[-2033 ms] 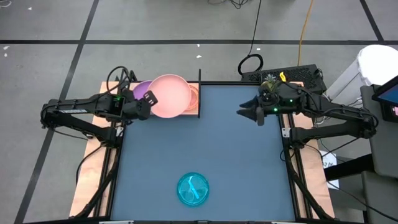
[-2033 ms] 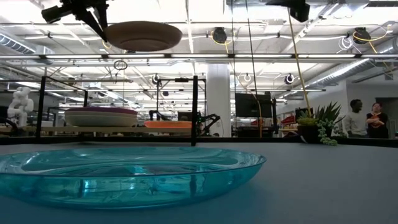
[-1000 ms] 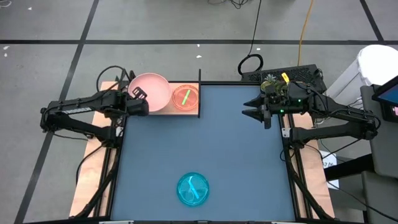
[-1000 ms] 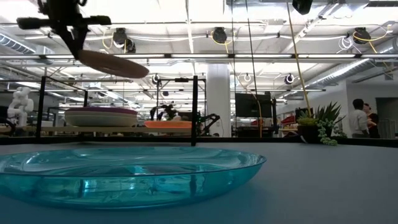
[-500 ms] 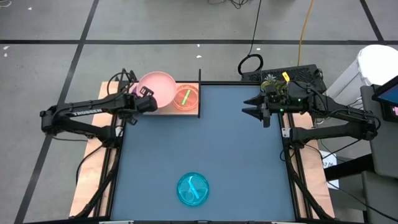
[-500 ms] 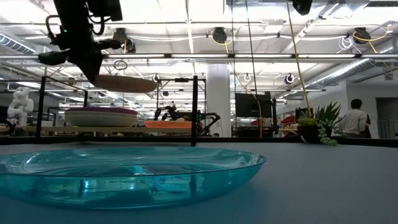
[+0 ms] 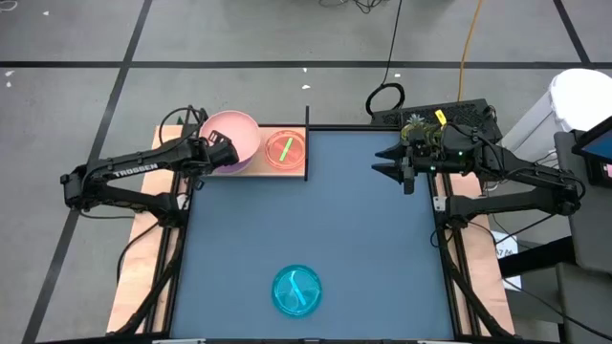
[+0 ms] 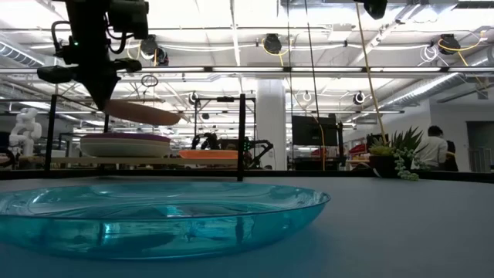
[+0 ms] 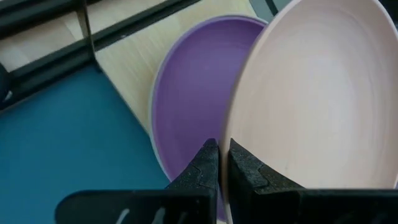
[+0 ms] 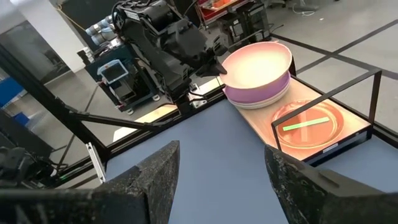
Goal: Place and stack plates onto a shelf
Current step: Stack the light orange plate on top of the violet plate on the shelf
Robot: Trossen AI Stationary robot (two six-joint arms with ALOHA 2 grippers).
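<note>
A salmon pink plate (image 7: 232, 140) hangs tilted in my left gripper (image 7: 212, 153), which is shut on it, just above a purple plate (image 9: 193, 106). The purple plate lies on a pale plate at the left end of the wooden shelf (image 7: 256, 170). An orange plate (image 7: 285, 150) with a green stripe lies on the shelf's right end. A teal plate (image 7: 296, 290) rests on the blue tabletop near its front edge. My right gripper (image 7: 381, 172) waits open and holding nothing above the table's far right. My left gripper pinches the pink plate's rim (image 9: 231, 134) between its two fingers, one finger inside the plate and one under it. The fingers come slanting down from the table's left. The plate (image 8: 143, 113) is tilted and clear of the purple plate (image 8: 125, 144).
Thin black uprights (image 8: 241, 135) stand at the shelf's ends. A potted plant (image 7: 416, 124) sits behind the right arm. The middle of the blue tabletop (image 7: 316, 220) is free room. People (image 8: 436, 147) stand in the room beyond.
My left gripper has come down with the pink plate toward the purple plate. The pink plate hung high and nearly level; it is now lower and more tilted, still clear of the stack.
</note>
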